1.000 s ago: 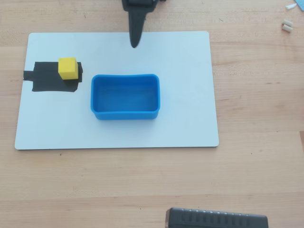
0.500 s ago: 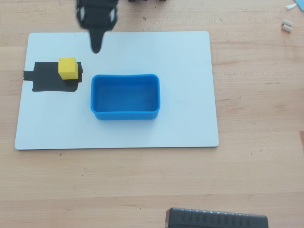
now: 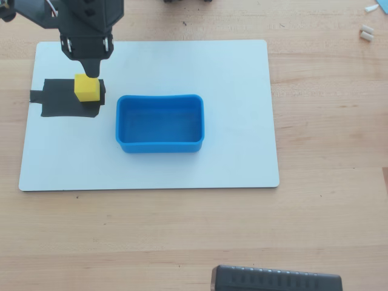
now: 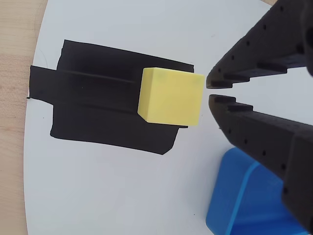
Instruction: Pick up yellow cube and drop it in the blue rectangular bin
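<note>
The yellow cube sits on a black tape patch at the left of the white board. In the wrist view the cube lies just left of my fingertips. My gripper hangs just behind the cube in the overhead view. In the wrist view the gripper has its jaws nearly together with a thin gap and holds nothing. The blue rectangular bin stands empty at the board's middle, to the right of the cube. One corner of it shows in the wrist view.
The board lies on a wooden table. A black ribbed object sits at the front edge. Small white pieces lie at the far right of the table. The tape patch spreads left of the cube.
</note>
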`<state>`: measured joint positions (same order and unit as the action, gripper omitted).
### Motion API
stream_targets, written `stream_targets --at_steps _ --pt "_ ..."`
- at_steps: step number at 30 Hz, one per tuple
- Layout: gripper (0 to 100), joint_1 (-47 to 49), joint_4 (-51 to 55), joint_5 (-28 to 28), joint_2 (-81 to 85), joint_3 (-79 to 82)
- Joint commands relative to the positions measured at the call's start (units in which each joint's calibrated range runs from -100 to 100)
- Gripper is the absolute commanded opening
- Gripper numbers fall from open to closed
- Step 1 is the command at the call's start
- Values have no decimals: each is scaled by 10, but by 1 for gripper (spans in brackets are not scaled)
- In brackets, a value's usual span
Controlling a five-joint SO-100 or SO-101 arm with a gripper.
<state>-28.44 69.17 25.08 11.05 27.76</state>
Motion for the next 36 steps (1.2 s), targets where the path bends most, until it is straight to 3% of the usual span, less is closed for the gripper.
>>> stream_targets --at_steps 1,9,19,36 --pt "1 -8 3 4 -23 -67" --pt "21 -40 13 1 -52 -93" --pt "33 -46 78 -8 -78 -128" --pt "31 -47 27 -6 -121 -125"
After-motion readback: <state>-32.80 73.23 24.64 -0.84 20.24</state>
